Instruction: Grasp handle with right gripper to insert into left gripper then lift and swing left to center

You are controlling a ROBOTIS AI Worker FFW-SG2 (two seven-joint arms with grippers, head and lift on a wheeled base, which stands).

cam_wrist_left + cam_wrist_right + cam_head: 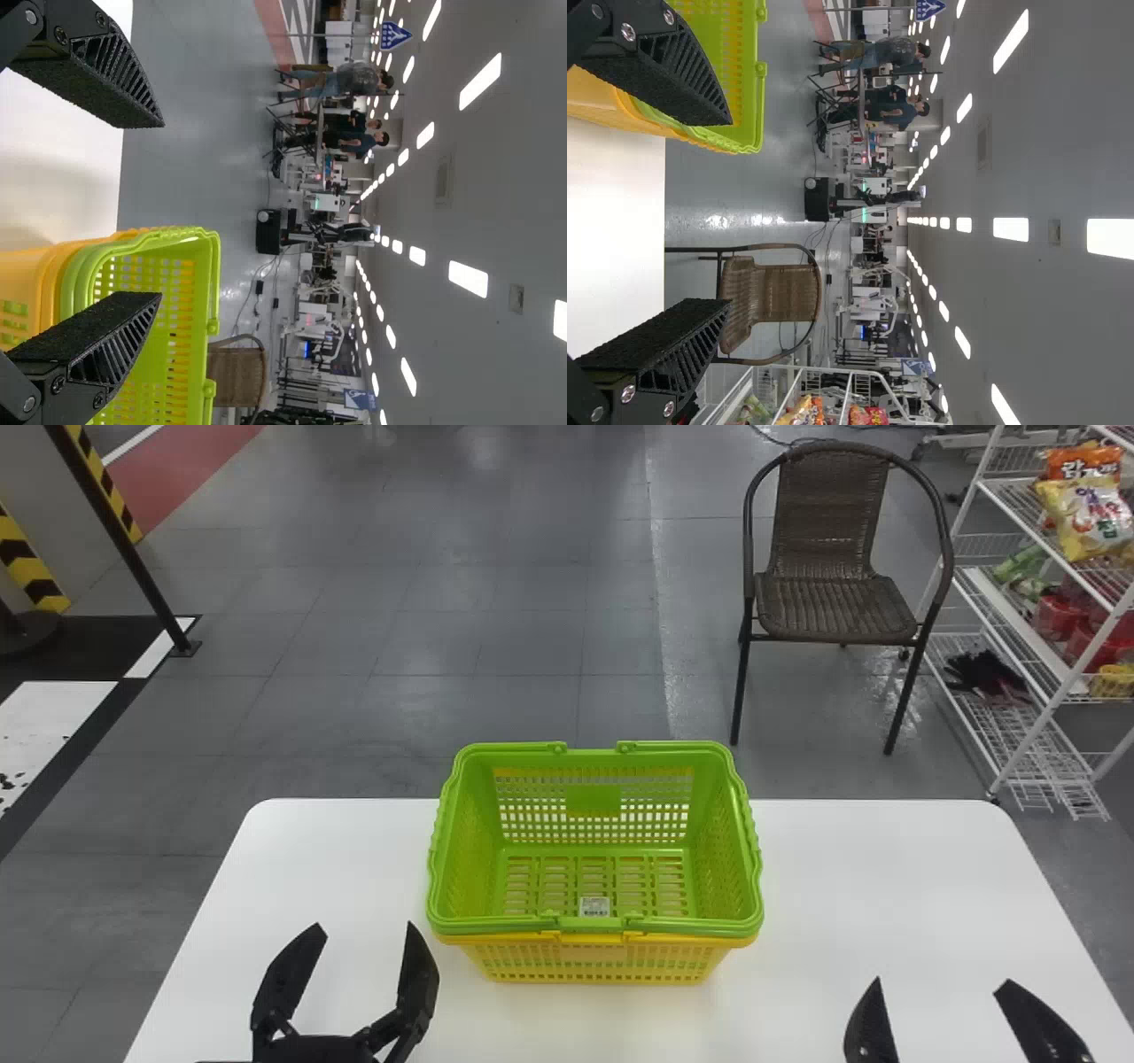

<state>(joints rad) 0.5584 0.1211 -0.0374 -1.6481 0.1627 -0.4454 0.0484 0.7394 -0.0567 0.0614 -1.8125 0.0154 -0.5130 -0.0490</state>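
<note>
Left end effector (363, 927) and right end effector (943, 982), both spread, flank the green shopping basket (594, 801), nested in the yellow basket (594, 957) on the counter (850, 886), presumably to keep its folded handle (691, 930) within reach

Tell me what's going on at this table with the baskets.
A robot with two black grippers is at a white table, but it is holding nothing at this moment. A bright green plastic basket sits nested in a yellow plastic one on the table. The left gripper is open near the stack's front left corner; the right gripper is open off to its right. Neither has hold of a handle, so the grasp, lift and swing are still to be done.
</note>
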